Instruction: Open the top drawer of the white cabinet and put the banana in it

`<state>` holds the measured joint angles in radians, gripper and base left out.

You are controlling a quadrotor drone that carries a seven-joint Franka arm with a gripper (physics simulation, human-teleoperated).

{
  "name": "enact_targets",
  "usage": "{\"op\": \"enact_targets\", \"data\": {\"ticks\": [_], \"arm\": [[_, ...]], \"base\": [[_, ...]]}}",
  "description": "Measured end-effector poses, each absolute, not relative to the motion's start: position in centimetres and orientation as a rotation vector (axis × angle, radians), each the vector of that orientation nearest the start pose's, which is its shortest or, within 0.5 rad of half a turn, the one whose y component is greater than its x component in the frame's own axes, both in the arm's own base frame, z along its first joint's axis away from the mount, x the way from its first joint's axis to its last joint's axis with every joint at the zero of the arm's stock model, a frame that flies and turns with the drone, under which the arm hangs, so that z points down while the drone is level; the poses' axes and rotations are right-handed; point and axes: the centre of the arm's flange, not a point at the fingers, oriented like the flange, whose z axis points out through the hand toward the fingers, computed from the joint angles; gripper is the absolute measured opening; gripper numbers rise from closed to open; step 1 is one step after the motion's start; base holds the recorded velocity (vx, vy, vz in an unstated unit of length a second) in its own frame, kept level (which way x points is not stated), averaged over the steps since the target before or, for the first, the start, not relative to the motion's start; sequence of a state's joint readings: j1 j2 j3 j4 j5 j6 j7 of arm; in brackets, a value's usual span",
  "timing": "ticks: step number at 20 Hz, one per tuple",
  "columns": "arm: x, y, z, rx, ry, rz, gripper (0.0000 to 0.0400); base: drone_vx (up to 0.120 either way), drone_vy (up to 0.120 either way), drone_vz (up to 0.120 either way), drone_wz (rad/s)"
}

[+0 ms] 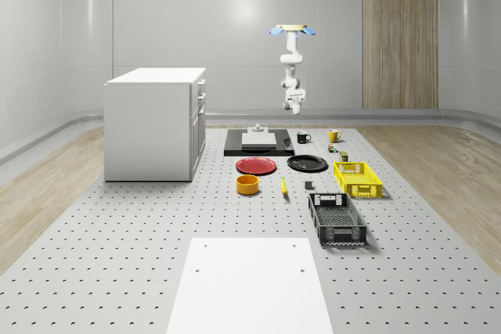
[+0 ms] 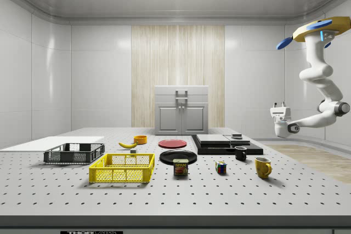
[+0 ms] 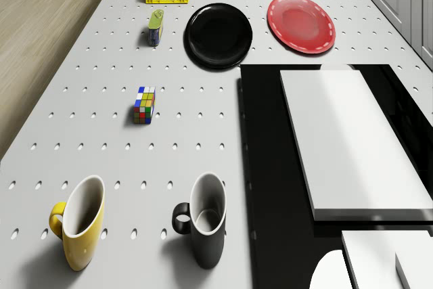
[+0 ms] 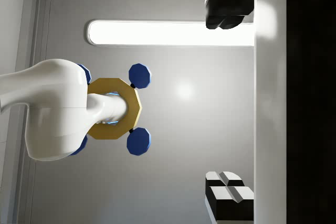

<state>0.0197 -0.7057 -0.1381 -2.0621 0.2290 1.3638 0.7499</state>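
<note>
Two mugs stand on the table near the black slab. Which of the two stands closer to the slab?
The black mug is closer: it stands right beside the black slab. The yellow mug stands on the black mug's far side, farther from the slab.

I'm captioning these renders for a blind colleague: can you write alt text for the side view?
The drone hovers high at the side view's right, its arm bent down so the gripper hangs above the table's far end. On the perforated table lie a banana, yellow basket, black crate, plates and mugs, with the closed white cabinet behind.
</note>
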Motion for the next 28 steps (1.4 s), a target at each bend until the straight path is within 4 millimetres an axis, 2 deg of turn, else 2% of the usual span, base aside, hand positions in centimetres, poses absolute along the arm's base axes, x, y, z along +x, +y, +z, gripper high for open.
{"op": "enact_targets", "data": {"ticks": [2,4,7,10,17,28], "arm": [[30.4,-5.8,67.1,-2.346,0.974,0.293,0.0400],[30.5,-7.6,65.4,-2.114,0.876,0.399,0.0400],[30.6,-9.1,63.1,-1.863,0.770,0.496,0.0400],[30.6,-9.6,61.5,-1.707,0.704,0.547,0.0400],[30.6,-9.9,59.8,-1.548,0.637,0.595,0.0400],[30.7,-10.0,59.2,-1.493,0.615,0.610,0.0400]], "base": [[0.120,-0.120,0.120,0.000],[0.120,-0.120,0.120,0.000],[0.120,-0.120,0.120,0.000],[0.120,-0.120,0.120,0.000],[0.120,-0.120,0.120,0.000],[0.120,-0.120,0.120,0.000]]}}
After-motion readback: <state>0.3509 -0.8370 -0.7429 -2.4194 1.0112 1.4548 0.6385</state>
